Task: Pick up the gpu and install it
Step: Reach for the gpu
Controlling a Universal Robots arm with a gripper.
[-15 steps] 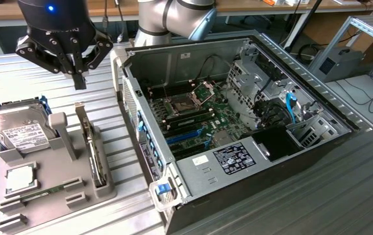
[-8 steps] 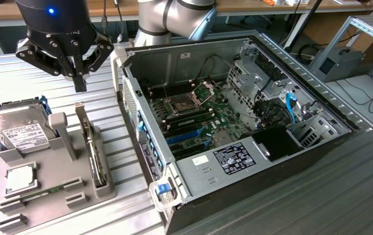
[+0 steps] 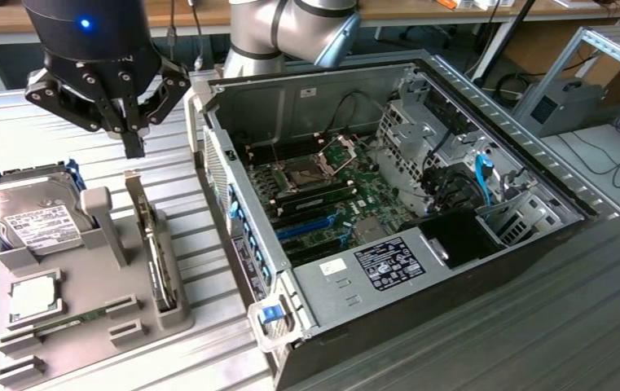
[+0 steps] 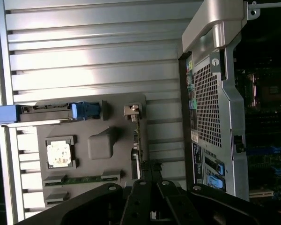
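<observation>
One closed claw hovers above the gpu; the wrist view presents the case's perforated panel.

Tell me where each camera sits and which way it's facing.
Exterior view: raised, looking down on the open computer case and parts holder; arm and shut gripper show.
Wrist view: on the wrist, looking down past the gripper at the parts holder.
Shared: parts holder, gpu, computer case, gripper.

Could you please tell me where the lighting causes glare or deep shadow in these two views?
Wrist view: strong glare on the ribbed metal table, while the inside of the computer case sinks into shadow. Exterior view: glare on the table at left, case interior well lit.
</observation>
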